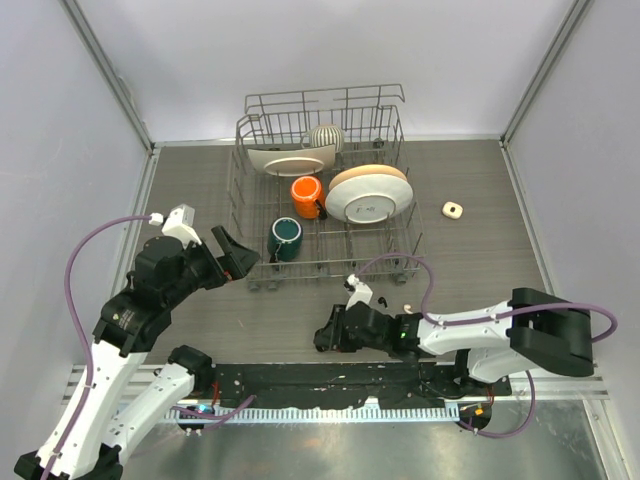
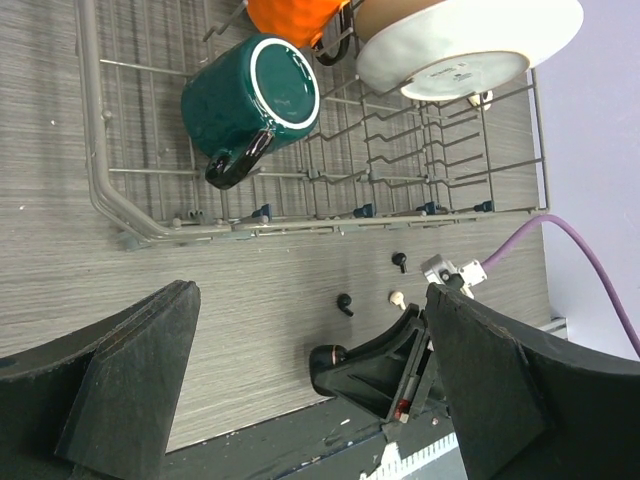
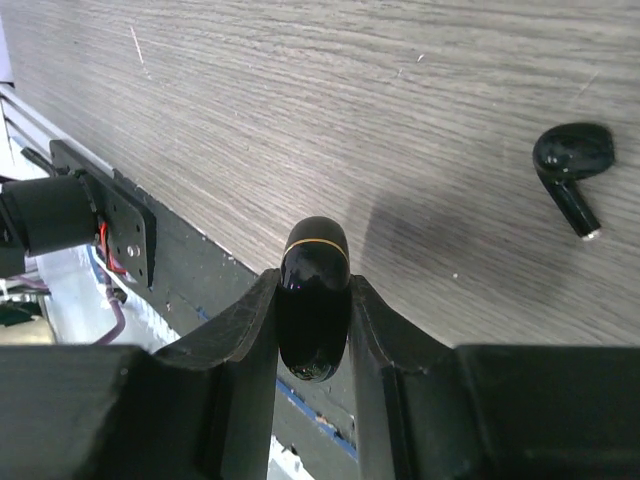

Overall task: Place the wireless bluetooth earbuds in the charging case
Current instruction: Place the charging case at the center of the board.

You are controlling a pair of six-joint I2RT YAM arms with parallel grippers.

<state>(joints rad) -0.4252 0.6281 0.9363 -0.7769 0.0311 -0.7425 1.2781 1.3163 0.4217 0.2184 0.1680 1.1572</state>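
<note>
Right gripper [image 3: 314, 300] is clamped tight on a glossy black charging case [image 3: 314, 262] with a thin gold band, held low over the wood-grain table [image 3: 300, 100] by its near edge. A black earbud [image 3: 572, 170] lies near it. A second black earbud [image 2: 400, 262] and a cream earbud [image 2: 397, 298] lie in front of the dish rack [image 2: 95, 150]. Left gripper [image 2: 310, 290] is wide open and holds nothing. The plate [image 2: 470, 40] has print on its underside, too small to read.

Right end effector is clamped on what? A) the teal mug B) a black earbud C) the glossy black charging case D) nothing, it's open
C: in the right wrist view the right end effector is shut on the charging case, while a black earbud lies loose on the table.
</note>
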